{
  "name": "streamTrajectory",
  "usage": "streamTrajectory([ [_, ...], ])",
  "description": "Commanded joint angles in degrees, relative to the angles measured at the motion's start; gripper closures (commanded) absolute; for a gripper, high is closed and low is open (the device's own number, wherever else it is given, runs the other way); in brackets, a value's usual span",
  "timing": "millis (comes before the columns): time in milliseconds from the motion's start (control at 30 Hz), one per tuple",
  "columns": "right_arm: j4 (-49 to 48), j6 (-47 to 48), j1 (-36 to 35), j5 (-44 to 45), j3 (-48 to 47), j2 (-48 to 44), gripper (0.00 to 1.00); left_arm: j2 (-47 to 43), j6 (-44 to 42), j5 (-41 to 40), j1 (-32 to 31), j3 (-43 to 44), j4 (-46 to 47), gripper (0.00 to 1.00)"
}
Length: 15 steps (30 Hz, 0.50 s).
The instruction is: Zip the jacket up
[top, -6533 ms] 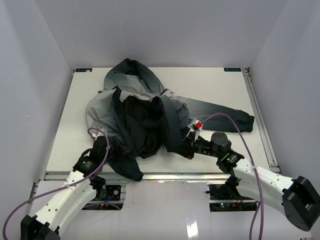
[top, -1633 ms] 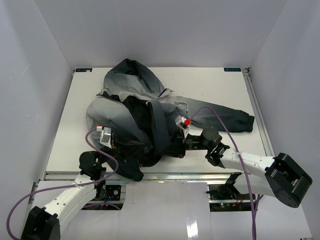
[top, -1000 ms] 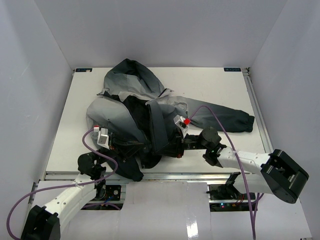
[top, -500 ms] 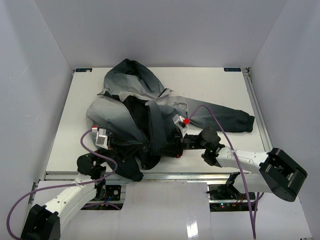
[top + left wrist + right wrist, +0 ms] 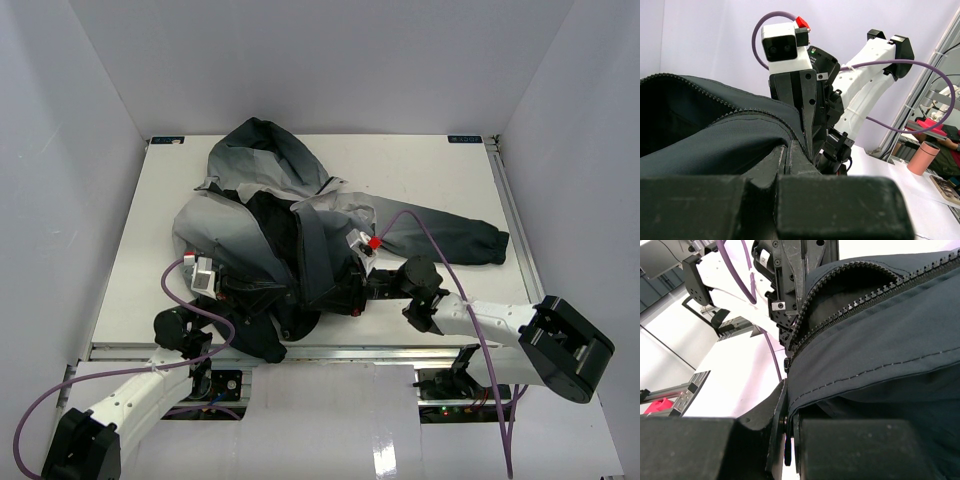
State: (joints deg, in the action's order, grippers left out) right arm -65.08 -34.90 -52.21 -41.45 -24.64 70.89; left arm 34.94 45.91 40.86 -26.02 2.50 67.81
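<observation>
Looking down on the jacket (image 5: 225,225), heaped left of centre on the white table (image 5: 430,170), hood (image 5: 265,150) toward the far wall, one sleeve (image 5: 450,235) flung out to the right. Meeting nose to nose at its near hem: left gripper (image 5: 288,293) clamped tight on a fold of dark fabric, right gripper (image 5: 345,297) pinched likewise on the stitched edge. Gaping apart just beyond the right fingers, two rows of zipper teeth (image 5: 855,277). Carrying a white sticker (image 5: 765,260) on the left gripper's body, plus blue labels (image 5: 168,140) at the table's far corners — print too small to read.
</observation>
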Motion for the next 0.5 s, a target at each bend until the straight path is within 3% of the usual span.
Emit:
streamTrajectory([
  [0,-5.6,-0.5,-0.5,0.7,-2.2,-0.7,0.92,-0.2,-0.4,-0.8,0.0,-12.8,2.5,1.0],
  [467,-8.0,-2.7,-0.6,1.4,-3.2,0.6,0.92,-0.3,-0.2,0.0,0.0,-13.5,4.0,1.0],
])
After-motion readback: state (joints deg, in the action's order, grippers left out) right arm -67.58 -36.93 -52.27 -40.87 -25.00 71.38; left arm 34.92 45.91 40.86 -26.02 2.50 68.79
